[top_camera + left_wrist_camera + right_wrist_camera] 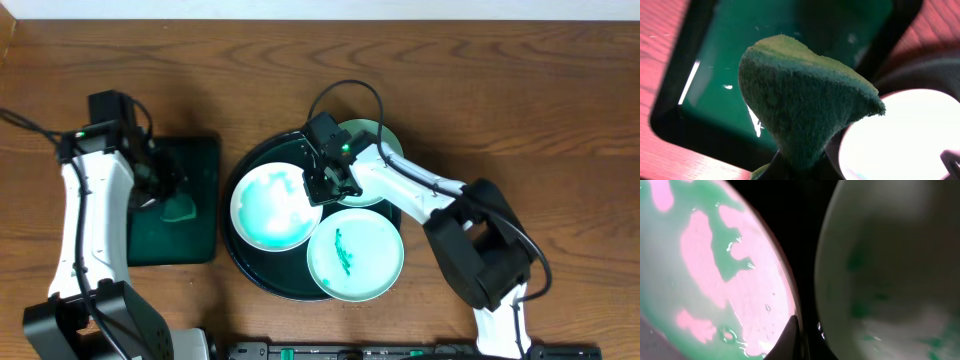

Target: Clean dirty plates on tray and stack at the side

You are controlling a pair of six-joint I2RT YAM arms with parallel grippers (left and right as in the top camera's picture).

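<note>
The round dark tray (238, 262) holds three plates. The white plate (268, 208), smeared with wet green, lies at its left; it also shows in the right wrist view (715, 280). One mint plate (356, 258) with a green streak lies at the front right. Another mint plate (372, 140) at the back right lies partly under my right arm and shows in the right wrist view (890, 270). My right gripper (322, 182) is at the white plate's right rim, one finger (791, 336) on top of the rim, shut on it. My left gripper (165, 190) is shut on a green sponge (800, 95).
A rectangular dark green tray (197, 160) lies left of the round tray, under my left gripper and the sponge (182, 210). Brown wood tabletop (540, 110) surrounds both trays. A dark bar runs along the front edge.
</note>
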